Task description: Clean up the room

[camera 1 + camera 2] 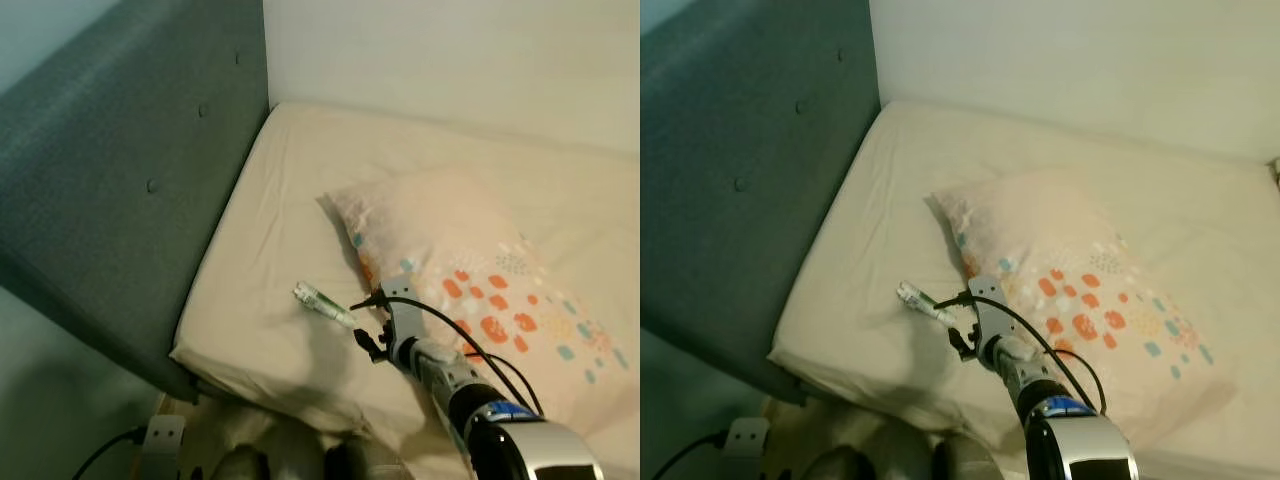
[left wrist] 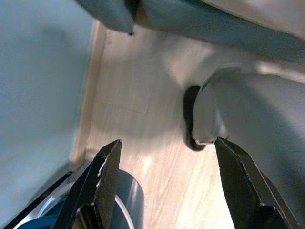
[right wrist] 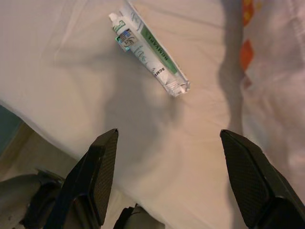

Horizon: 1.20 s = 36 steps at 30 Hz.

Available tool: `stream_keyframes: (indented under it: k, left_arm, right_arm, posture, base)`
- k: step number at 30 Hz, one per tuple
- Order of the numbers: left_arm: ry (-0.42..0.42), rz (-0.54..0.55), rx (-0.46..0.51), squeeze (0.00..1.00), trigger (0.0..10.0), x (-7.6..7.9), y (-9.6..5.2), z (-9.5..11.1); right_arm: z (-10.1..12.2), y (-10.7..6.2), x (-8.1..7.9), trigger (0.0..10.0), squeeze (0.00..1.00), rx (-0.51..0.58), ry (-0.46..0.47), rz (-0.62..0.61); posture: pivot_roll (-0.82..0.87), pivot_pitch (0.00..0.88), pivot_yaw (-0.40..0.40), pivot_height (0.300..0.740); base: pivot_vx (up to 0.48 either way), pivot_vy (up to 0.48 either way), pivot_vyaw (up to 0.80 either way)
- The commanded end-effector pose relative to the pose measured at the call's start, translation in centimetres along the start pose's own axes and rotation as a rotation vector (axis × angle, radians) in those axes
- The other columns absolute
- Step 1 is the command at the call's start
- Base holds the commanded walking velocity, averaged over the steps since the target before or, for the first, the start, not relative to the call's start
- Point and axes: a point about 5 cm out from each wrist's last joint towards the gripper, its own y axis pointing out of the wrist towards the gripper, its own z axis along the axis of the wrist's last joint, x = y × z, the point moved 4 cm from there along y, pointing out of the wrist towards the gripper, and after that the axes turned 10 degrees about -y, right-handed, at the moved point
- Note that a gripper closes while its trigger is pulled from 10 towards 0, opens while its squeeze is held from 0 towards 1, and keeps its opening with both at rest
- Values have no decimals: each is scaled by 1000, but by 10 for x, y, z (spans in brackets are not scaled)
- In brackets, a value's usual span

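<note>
Cream bed [image 1: 270,200] against a grey headboard [image 1: 110,180], with a pale pillow [image 1: 470,280] dotted orange and teal. Right pincer [image 3: 167,176] hangs wide open over the sheet, gripping nothing. Just ahead of it lies a small crumpled white tube [image 3: 148,48] with a green stripe, beside the pillow, near the bed's edge.
</note>
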Motion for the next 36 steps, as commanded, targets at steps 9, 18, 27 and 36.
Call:
stream_keyframes:
  k: [9, 18, 27, 36]
  left_arm:
    - [-9, -3, 54, 0, 10000, -5, -1, 9]
    - [19, -19, 82, 0, 10000, -9, -3, 10]
    - [34, -28, 85, 0, 10000, -12, -7, 1]
    - [55, -44, 127, 0, 10000, -20, -15, -4]
  right_arm:
    - [23, 1, 5, 10000, 0, 71, -57, -3]
    - [38, 0, 15, 10000, 0, 104, -133, -33]
    - [45, -4, 34, 10000, 0, 96, -191, -118]
    - [68, -6, 40, 10000, 0, 179, -206, -121]
  posture:
    - [49, 183, 45, 640]
    - [69, 203, 59, 640]
    - [94, 231, 75, 635]
    - [129, 286, 108, 615]
  base:
    - [0, 0, 0]
    - [0, 0, 0]
    - [0, 0, 0]
    - [0, 0, 0]
